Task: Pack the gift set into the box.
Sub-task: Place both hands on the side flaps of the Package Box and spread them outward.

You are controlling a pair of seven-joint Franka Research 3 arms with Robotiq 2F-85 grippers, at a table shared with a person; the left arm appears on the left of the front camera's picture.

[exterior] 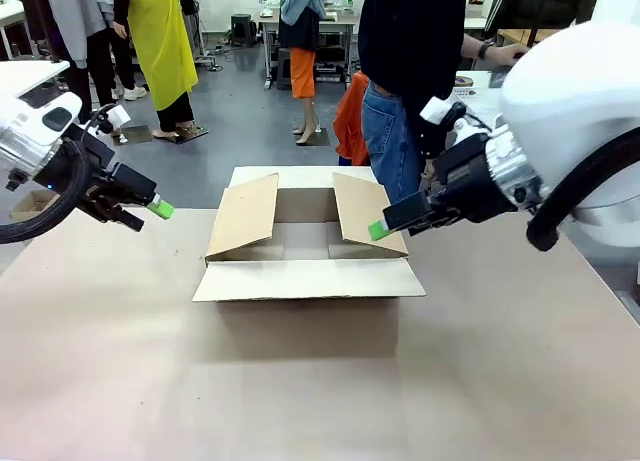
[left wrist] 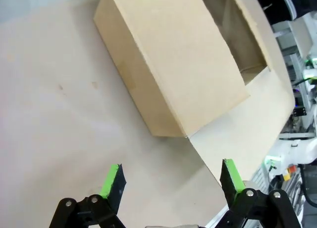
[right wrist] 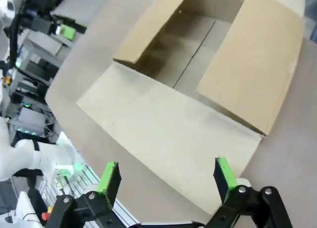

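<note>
The box [exterior: 300,243] stands open at the middle of the table, its two side flaps leaning inward and its near flap folded flat toward me. Its bare inside [right wrist: 188,45] holds nothing. The gift set is out of view. My left gripper [exterior: 150,213] hovers open to the left of the box, apart from it; in the left wrist view its fingers [left wrist: 113,181] spread wide above the table near the box's corner [left wrist: 173,65]. My right gripper [exterior: 385,224] is open at the right flap's outer edge; its fingers [right wrist: 224,172] hang over the near flap [right wrist: 163,134].
A person in jeans and a dark top [exterior: 400,81] stands at the far side behind the box. Other people [exterior: 160,41] stand farther back in the room. The brown tabletop [exterior: 300,391] in front of the box is bare.
</note>
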